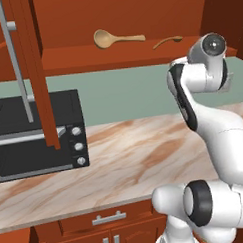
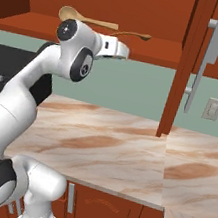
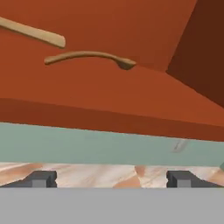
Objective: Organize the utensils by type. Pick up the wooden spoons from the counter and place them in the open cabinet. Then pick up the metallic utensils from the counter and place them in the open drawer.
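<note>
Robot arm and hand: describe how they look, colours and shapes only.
The arm is glossy white, built of rounded, tube-like segments with dark grey to black bands at the joints and a round dark cap on the wrist. The hand is a small white block; its two finger tips are small, dark grey and squared.

My arm rises at eight o'clock — two spoons lie on the cabinet shelf at twelve, counter below.
</note>
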{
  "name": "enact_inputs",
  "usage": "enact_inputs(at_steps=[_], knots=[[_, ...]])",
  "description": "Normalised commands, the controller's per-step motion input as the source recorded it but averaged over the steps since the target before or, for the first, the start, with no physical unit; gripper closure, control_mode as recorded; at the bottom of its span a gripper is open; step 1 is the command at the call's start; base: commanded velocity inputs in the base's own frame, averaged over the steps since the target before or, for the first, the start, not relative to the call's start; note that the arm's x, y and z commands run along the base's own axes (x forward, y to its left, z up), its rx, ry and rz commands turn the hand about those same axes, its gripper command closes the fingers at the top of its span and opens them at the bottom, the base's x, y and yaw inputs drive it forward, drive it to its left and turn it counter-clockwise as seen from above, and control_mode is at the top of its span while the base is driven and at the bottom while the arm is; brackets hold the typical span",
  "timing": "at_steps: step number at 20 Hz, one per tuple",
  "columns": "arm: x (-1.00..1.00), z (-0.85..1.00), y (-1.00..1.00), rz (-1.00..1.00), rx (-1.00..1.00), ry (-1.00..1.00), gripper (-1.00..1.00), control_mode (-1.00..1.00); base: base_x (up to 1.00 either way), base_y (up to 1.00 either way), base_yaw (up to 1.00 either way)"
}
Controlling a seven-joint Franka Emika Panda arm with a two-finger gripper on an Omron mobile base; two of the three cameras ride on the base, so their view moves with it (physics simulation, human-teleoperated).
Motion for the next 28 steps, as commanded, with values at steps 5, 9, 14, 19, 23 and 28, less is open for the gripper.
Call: enact_inputs(at_steps=[5,9,14,19,23,28], knots=[[-0.66,-0.19,0.18,-0.24,0.2,0.26,-1.0,-1.0,0.0,0.0,0.0],[-0.48,-0.23,0.17,-0.23,0.2,0.15,-1.0,-1.0,0.0,0.0,0.0],[-0.38,-0.26,0.17,-0.19,0.17,0.22,-1.0,-1.0,0.0,0.0,0.0],[-0.32,-0.3,0.24,-0.12,0.11,0.31,-1.0,-1.0,0.0,0.0,0.0],[-0.35,-0.47,0.28,0.0,0.09,0.09,-1.0,-1.0,0.0,0.0,0.0],[-0.3,-0.58,0.18,0.14,0.05,-0.01,-1.0,-1.0,0.0,0.0,0.0]])
